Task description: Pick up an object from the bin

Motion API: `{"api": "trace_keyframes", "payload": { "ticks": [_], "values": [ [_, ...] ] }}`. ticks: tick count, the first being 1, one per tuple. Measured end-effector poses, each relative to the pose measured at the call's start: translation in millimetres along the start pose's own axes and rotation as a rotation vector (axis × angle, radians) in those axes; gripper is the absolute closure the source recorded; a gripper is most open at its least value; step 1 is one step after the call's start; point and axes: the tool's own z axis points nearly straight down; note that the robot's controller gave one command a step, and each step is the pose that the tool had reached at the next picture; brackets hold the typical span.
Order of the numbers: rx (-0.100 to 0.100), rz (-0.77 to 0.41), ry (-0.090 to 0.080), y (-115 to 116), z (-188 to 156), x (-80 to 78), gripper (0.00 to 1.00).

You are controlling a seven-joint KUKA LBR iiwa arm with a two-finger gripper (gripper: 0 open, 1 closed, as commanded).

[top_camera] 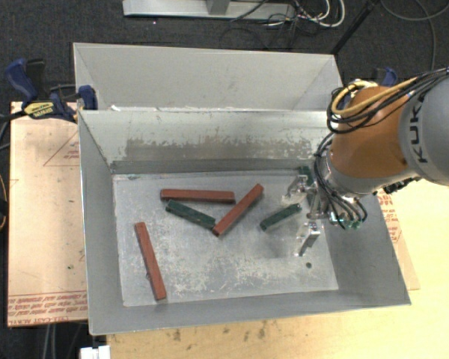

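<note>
The pincer (302,218) is low on the right side of the grey bin (97,223), and its two fingers (310,239) look spread apart, one on each side of the right end of a short dark green stick (278,218) that lies flat on the bin floor; it has not lifted anything. Just left of that stick lies a slanted red-brown stick (238,209), with another dark green stick (190,215) and a flat red-brown stick (197,196) next to it. One more red-brown stick (150,261) lies alone, far off on the left.
</note>
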Motion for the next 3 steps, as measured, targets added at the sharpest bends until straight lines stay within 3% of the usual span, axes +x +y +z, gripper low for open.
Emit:
{"api": "trace_keyframes", "payload": {
  "ticks": [1, 2, 3],
  "values": [
    [0.001, -0.002, -0.008, 0.1, -3.9, -2.0, 0.0],
    [0.001, 0.117, -0.028, -13.5, 49.4, -52.2, 1.0],
    [0.001, 0.117, -0.028, -13.5, 49.4, -52.2, 1.0]
  ]
}}
